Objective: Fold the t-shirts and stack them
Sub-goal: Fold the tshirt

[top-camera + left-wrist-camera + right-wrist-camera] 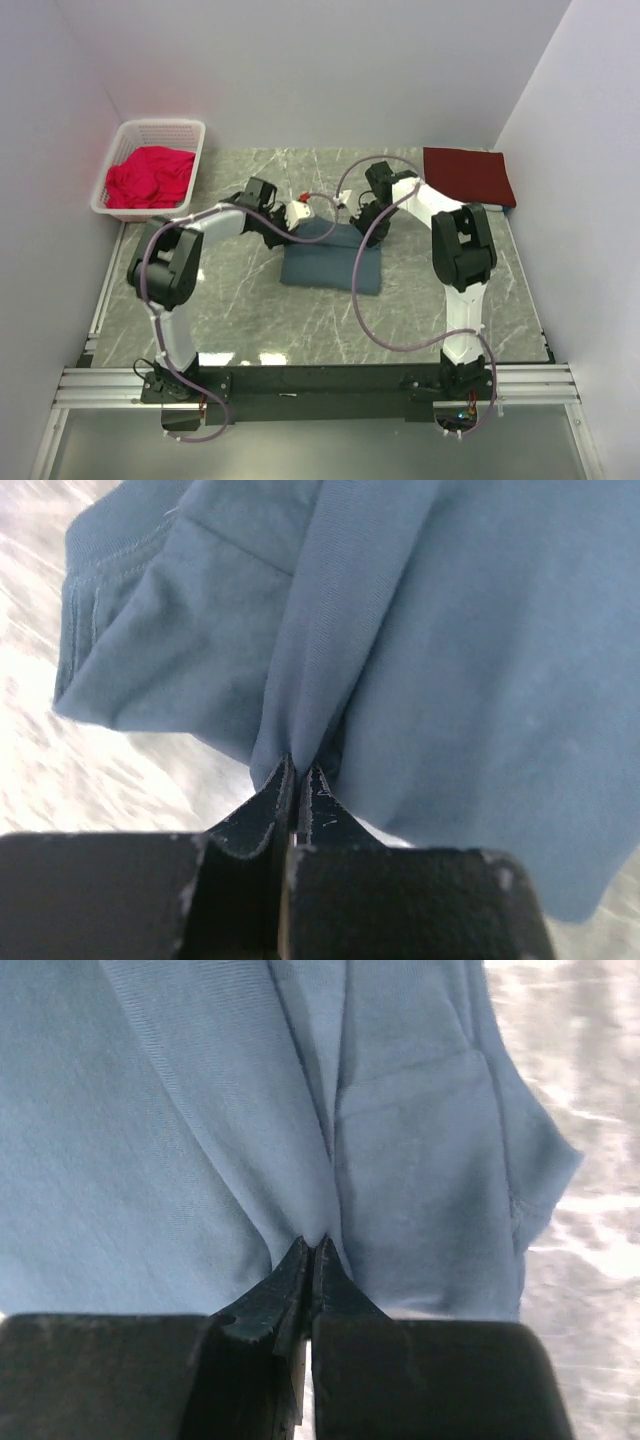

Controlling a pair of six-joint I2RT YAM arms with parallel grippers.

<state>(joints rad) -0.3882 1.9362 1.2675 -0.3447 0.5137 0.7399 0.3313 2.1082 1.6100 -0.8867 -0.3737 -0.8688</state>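
Marble tabletop (250, 320): left claw (300, 770), right claw (312, 1245) pinch blue-grey t-shirt (315, 265), seemingly folded.

The blue-grey t-shirt (330, 265) lies folded mid-table, maroon t-shirt (468, 175) far right.

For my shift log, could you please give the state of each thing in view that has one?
blue-grey t-shirt: partly folded, pinched by both end effectors
maroon t-shirt: folded flat, lying free
left end effector: shut on the blue-grey t-shirt
right end effector: shut on the blue-grey t-shirt
basket: holding crumpled pink cloth
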